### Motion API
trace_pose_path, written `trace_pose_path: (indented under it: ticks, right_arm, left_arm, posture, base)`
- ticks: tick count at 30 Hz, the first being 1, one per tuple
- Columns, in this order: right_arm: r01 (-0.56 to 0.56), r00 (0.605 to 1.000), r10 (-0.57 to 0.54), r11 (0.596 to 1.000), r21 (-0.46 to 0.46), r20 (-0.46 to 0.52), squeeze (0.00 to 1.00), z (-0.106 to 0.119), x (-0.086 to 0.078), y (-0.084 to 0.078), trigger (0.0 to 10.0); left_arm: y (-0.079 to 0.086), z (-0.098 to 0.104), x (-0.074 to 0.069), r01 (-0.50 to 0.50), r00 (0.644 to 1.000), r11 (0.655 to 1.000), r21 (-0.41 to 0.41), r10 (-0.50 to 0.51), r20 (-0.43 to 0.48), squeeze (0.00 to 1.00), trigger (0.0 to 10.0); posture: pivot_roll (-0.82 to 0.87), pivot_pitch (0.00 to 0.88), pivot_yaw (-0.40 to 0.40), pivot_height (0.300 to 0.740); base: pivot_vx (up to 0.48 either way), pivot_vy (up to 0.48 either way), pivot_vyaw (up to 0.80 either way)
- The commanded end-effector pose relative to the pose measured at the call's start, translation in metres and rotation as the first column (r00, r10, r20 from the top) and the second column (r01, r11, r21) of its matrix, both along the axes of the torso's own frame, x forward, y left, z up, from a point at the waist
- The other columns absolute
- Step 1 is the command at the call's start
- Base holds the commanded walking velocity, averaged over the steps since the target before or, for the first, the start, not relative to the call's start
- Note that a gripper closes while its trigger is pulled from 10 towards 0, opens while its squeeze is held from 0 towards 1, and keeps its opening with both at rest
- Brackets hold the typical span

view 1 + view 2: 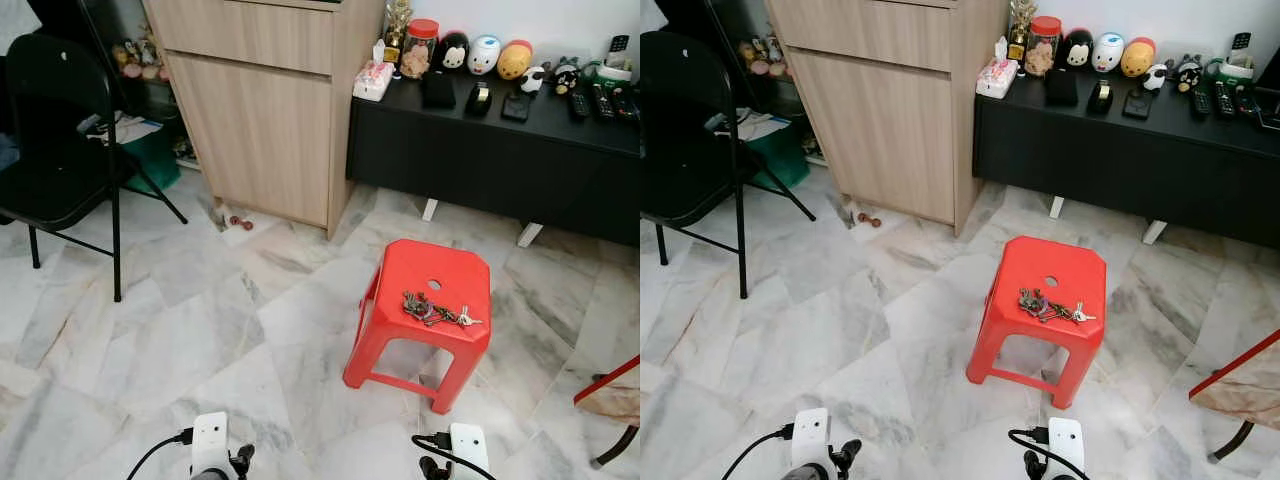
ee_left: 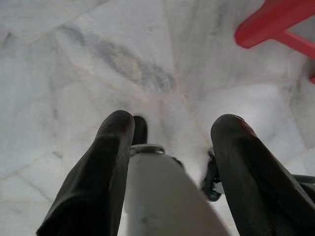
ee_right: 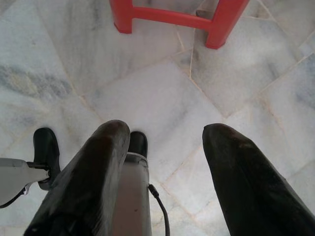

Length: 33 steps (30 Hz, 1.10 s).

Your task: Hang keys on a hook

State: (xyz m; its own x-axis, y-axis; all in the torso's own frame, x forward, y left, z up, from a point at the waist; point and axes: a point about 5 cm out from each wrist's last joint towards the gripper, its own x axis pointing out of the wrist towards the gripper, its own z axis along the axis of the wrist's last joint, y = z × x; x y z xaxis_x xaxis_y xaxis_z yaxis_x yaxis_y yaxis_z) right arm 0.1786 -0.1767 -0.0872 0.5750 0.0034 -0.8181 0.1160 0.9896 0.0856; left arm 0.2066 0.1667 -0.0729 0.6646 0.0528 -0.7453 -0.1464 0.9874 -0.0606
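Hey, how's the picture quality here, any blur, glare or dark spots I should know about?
Left eye view: evenly lit and sharp, keys on the red stool readable, no strong glare on the floor. Left wrist view: left end effector fingers soft and out of focus up close. Right wrist view: right end effector likewise blurred, floor sharper.
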Motion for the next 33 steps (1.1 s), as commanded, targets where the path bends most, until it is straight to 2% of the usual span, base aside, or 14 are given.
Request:
trace_pose_path:
  ticks: [1, 2, 7, 13, 15, 16, 20, 21, 22, 25, 27, 28, 29, 33]
  right_arm:
    - [0.015, 1.000, -0.015, 1.000, 0.006, -0.008, 0.00, -0.001, -0.003, -0.001, 10.0]
    - [0.014, 1.000, -0.014, 1.000, 0.006, -0.008, 0.00, -0.001, -0.003, -0.001, 10.0]
    - [0.017, 1.000, -0.017, 1.000, 0.009, -0.003, 0.00, -0.001, -0.002, -0.001, 10.0]
    - [0.019, 1.000, -0.019, 1.000, 0.011, 0.007, 0.00, 0.000, 0.000, -0.001, 10.0]
    - [0.017, 1.000, -0.017, 1.000, 0.010, 0.007, 0.00, 0.000, 0.000, -0.001, 10.0]
    - [0.015, 1.000, -0.015, 1.000, 0.008, 0.007, 0.00, 0.000, 0.000, -0.001, 10.0]
    - [0.015, 1.000, -0.015, 1.000, 0.006, 0.008, 0.00, 0.000, 0.000, -0.002, 10.0]
    - [0.016, 1.000, -0.016, 1.000, 0.005, 0.009, 0.00, 0.000, 0.000, -0.002, 10.0]
    - [0.018, 1.000, -0.018, 1.000, 0.004, 0.010, 0.00, 0.001, 0.000, -0.002, 10.0]
    - [0.020, 1.000, -0.020, 1.000, 0.003, 0.015, 0.00, 0.001, 0.001, -0.003, 10.0]
    - [0.020, 1.000, -0.020, 1.000, 0.002, 0.015, 0.00, 0.001, 0.001, -0.003, 10.0]
    - [0.019, 1.000, -0.019, 1.000, 0.001, 0.015, 0.00, 0.001, 0.001, -0.003, 10.0]
    - [0.019, 1.000, -0.019, 1.000, 0.001, 0.016, 0.00, 0.001, 0.001, -0.003, 10.0]
    - [0.019, 1.000, -0.019, 1.000, -0.001, 0.019, 0.00, 0.002, 0.002, -0.004, 10.0]
  left_arm:
    - [-0.006, -0.004, -0.005, 0.008, 0.999, 1.000, 0.006, -0.008, -0.040, 0.00, 10.0]
    - [-0.013, -0.002, 0.000, 0.014, 0.999, 1.000, 0.003, -0.014, -0.037, 0.00, 10.0]
    - [0.011, -0.008, -0.016, -0.006, 0.999, 1.000, 0.018, 0.007, -0.053, 0.00, 10.0]
    - [0.017, -0.009, -0.019, -0.019, 0.999, 1.000, 0.023, 0.020, -0.049, 0.00, 10.0]
    - [0.023, -0.008, -0.019, -0.089, 0.995, 0.996, 0.029, 0.090, -0.037, 0.00, 10.0]
    - [0.030, -0.006, -0.019, -0.176, 0.984, 0.984, 0.021, 0.176, -0.024, 0.00, 10.0]
    - [0.034, -0.006, -0.019, -0.193, 0.981, 0.981, 0.020, 0.194, -0.019, 0.00, 10.0]
    - [0.035, -0.005, -0.019, -0.212, 0.977, 0.977, 0.006, 0.213, -0.016, 0.00, 10.0]
    - [0.038, -0.005, -0.018, -0.280, 0.960, 0.960, -0.028, 0.280, -0.007, 0.00, 10.0]
    - [0.057, -0.003, -0.023, -0.376, 0.926, 0.924, -0.073, 0.378, 0.017, 0.00, 10.0]
    - [0.063, -0.002, -0.025, -0.376, 0.925, 0.924, -0.069, 0.379, 0.022, 0.00, 10.0]
    - [0.086, 0.001, -0.033, -0.367, 0.928, 0.929, -0.050, 0.369, 0.044, 0.00, 10.0]
    - [0.094, 0.003, -0.035, -0.361, 0.931, 0.932, -0.043, 0.363, 0.050, 0.00, 10.0]
    - [0.099, 0.004, -0.037, -0.348, 0.935, 0.937, -0.037, 0.350, 0.056, 0.00, 10.0]
  posture:
    - [0.13, 0.129, -0.041, 0.740]
    - [0.13, 0.129, -0.041, 0.740]
    - [0.13, 0.128, -0.041, 0.740]
    - [0.13, 0.127, -0.042, 0.740]
    - [0.12, 0.127, -0.042, 0.740]
    - [0.13, 0.127, -0.043, 0.740]
    - [0.13, 0.127, -0.044, 0.740]
    - [0.13, 0.127, -0.044, 0.740]
    - [0.13, 0.127, -0.044, 0.740]
    - [0.13, 0.127, -0.044, 0.740]
    - [0.13, 0.127, -0.046, 0.740]
    - [0.13, 0.127, -0.047, 0.740]
    - [0.13, 0.127, -0.047, 0.740]
    - [0.13, 0.127, -0.048, 0.740]
  base:
    - [0.000, 0.000, 0.00]
    - [0.000, 0.000, 0.00]
    - [0.096, 0.000, 0.00]
    - [0.080, 0.000, 0.00]
    - [0.249, 0.000, 0.00]
    - [0.255, 0.000, 0.00]
    - [0.255, 0.000, 0.00]
    - [0.255, 0.000, 0.00]
    - [0.255, 0.000, 0.00]
    - [0.260, 0.000, 0.00]
    - [0.266, 0.000, 0.00]
    - [0.266, 0.000, 0.00]
    - [0.281, 0.000, 0.00]
    - [0.288, 0.000, 0.00]
